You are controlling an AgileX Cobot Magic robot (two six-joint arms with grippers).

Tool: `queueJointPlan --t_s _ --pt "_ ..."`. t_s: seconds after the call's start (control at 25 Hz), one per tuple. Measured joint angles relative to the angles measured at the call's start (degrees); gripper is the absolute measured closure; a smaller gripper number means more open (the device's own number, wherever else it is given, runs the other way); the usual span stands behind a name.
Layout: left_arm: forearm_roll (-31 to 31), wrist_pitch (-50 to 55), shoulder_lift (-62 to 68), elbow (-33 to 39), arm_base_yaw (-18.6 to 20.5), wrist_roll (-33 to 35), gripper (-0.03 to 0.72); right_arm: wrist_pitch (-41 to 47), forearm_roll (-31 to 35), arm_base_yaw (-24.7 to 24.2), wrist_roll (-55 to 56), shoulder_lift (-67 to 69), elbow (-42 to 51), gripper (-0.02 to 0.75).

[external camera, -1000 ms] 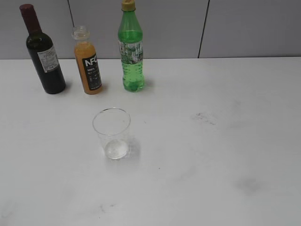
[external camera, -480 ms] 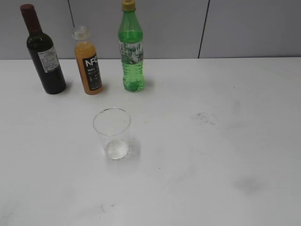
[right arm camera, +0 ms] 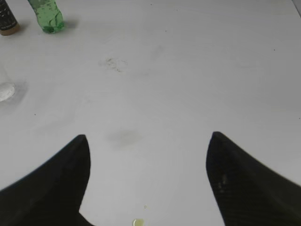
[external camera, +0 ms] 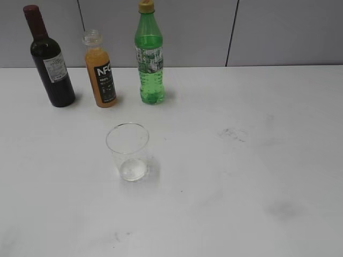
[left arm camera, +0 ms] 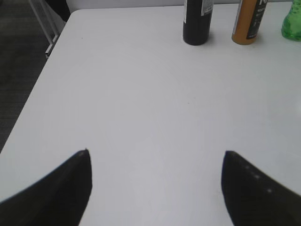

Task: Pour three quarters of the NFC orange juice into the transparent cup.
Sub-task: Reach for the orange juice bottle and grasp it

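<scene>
The NFC orange juice bottle [external camera: 101, 72] stands upright, uncapped, at the back of the white table between a dark wine bottle and a green soda bottle; its lower part shows in the left wrist view [left arm camera: 248, 23] and its base in the right wrist view [right arm camera: 7, 21]. The transparent cup [external camera: 128, 151] stands empty in front of it, with its edge in the right wrist view [right arm camera: 3, 87]. Neither gripper shows in the exterior view. My left gripper [left arm camera: 155, 157] is open and empty over bare table, far from the bottles. My right gripper [right arm camera: 146, 141] is open and empty.
The dark wine bottle [external camera: 50, 61] and green soda bottle [external camera: 150, 59] flank the juice. The table's left edge [left arm camera: 35, 94] drops to dark floor. Faint smudges [external camera: 233, 134] mark the table. A small yellowish droplet [right arm camera: 137, 222] lies between the right fingers.
</scene>
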Motion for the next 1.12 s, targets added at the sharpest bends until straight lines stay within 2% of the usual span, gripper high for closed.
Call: queueJointPlan --t_s 0.52,0.76,0.96,1.12 --pt "-0.1 -2.2 0.0 -0.5 0.0 0.0 0.055 0.0 0.0 0.0 0.0 0.0 0.0 0.149" --pt "-2.3 -17.5 7.1 -0.7 0.0 0.9 0.067 0.0 0.0 0.0 0.0 0.0 0.0 0.149" --pt "-8.4 -33.2 20.7 0.8 0.0 0.9 0.083 0.0 0.0 0.0 0.0 0.0 0.0 0.149" --pt "-9.1 -47.5 33.6 2.1 0.0 0.9 0.09 0.0 0.0 0.0 0.0 0.0 0.0 0.149"
